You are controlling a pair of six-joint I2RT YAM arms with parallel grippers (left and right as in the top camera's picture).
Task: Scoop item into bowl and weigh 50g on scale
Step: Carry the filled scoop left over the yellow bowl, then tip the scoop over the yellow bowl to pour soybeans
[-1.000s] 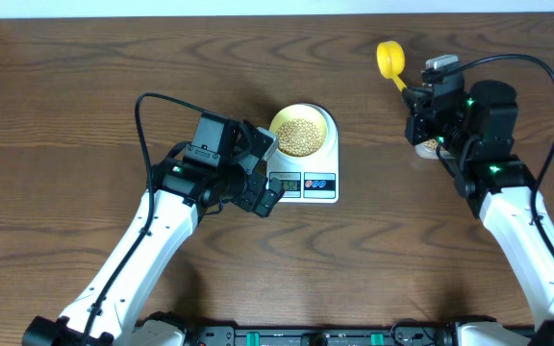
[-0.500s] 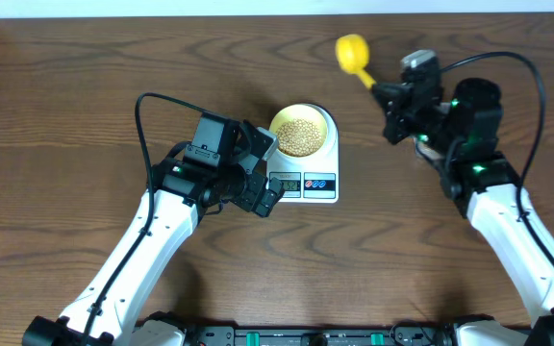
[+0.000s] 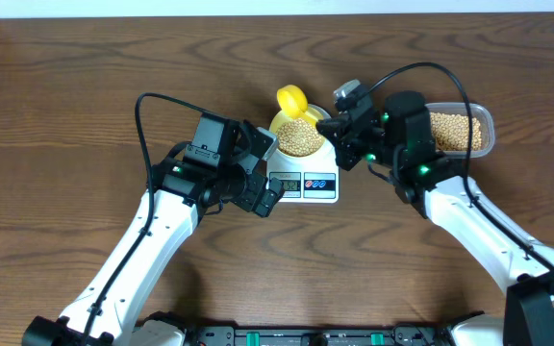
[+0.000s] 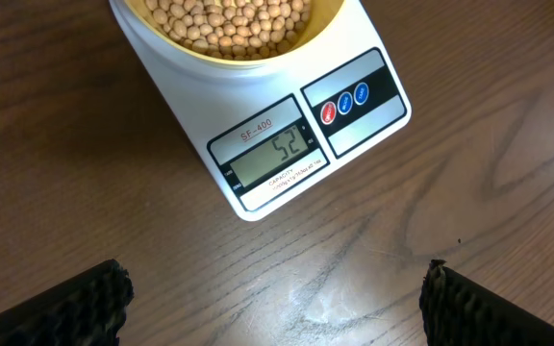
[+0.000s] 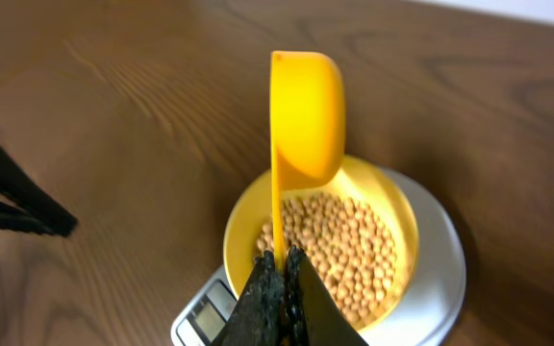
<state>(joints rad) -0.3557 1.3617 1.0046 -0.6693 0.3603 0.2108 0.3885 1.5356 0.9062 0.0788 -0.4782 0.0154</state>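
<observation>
Right gripper (image 5: 282, 279): pressed together on the thin handle of the bright yellow plastic scoop (image 5: 306, 115). The scoop's cup is turned on its side above the far-left rim of the small round pale yellow bowl (image 5: 241, 231). From overhead the cup shows only yellow, with no beans seen in it.

Left gripper (image 4: 277, 308): fingers spread wide and holding nothing. It hangs over bare wood just in front of the white rounded-rectangular digital scale (image 4: 368, 120), looking at its display.

Small round tan beans (image 5: 339, 250): lying in the bottom of the bowl, well below its rim. The bowl sits on the scale's far half.

Grey display window (image 4: 275, 154): reads 52.

Progress, as judged: scooping is essentially done and the weight sits slightly over target. What is left is lifting out a few beans, then rechecking the display.

Room: the clear rectangular plastic tub (image 3: 489, 120) with spare beans lies right of the scale, beyond the right arm and well apart. There is open brown wooden tabletop (image 3: 65, 96) left of the scale. The table's back edge is well behind the scale, and the scoop is nearest to it.
</observation>
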